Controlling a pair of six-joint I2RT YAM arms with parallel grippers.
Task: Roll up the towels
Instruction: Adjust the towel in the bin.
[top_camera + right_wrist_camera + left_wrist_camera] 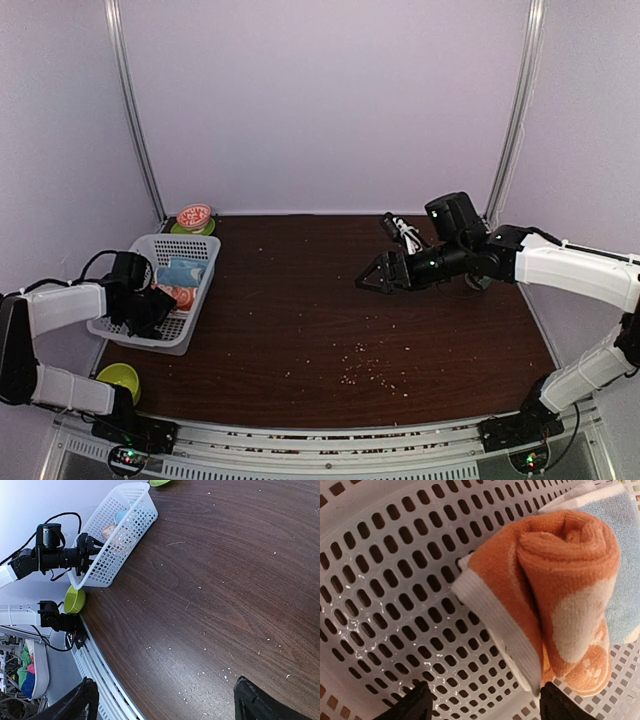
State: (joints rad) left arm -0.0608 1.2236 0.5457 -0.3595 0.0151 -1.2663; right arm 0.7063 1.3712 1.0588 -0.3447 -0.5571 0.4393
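Though rolled in the left basket point(395, 580) beside the blue towel point(626, 550), judge the orange towel point(560, 585) soft, light, prone to uncoil; pinch across the whole roll. Note left jaws open, empty, near it; right jaws open above tabletop point(320, 330).

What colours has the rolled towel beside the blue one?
The towel is orange with cream shapes and a white edge; the left wrist view shows it best.
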